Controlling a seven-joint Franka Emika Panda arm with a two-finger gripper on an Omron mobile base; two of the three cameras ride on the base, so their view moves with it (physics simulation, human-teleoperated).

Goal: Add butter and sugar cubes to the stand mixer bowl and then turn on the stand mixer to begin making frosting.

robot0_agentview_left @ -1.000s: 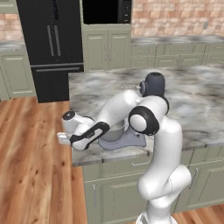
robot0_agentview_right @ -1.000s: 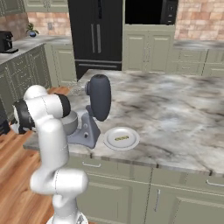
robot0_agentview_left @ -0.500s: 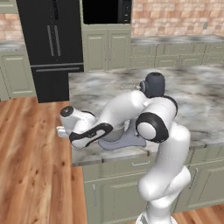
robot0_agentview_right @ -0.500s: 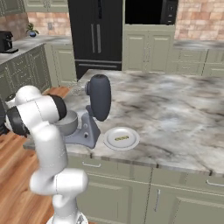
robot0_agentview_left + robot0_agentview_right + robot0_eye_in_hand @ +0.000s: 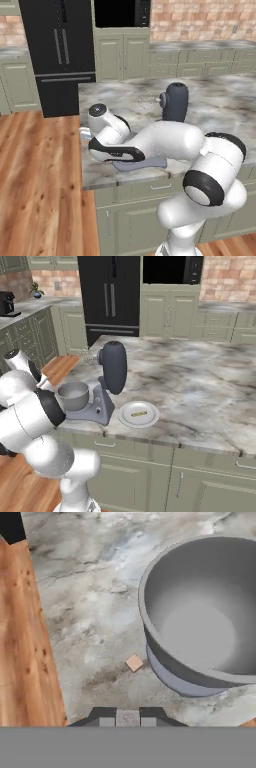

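The silver-grey stand mixer bowl (image 5: pixel 200 617) stands empty at the right of the hand view and sits on the stand mixer's (image 5: pixel 114 366) lavender-grey base. My gripper (image 5: pixel 127 714) hovers low over the counter just left of the bowl. Its fingers are open, with only bare marble between them. A tan sugar cube (image 5: pixel 134 662) lies on the marble against the bowl's foot. In the left base view the gripper (image 5: pixel 85 133) is at the counter's left edge. The butter (image 5: pixel 138 414) lies on a white plate (image 5: pixel 151 407) right of the mixer.
The marble counter (image 5: pixel 85 612) ends at a drop to the wooden floor (image 5: pixel 25 652) just left of my hand. The mixer's dark head (image 5: pixel 175 100) rises behind my arm. A black fridge (image 5: pixel 57 45) and cabinets stand across the room.
My arm has folded lower across the counter's front. The hand has turned and shifted a little toward the bowl at the counter's left edge. The mixer, plate and butter have stayed put.
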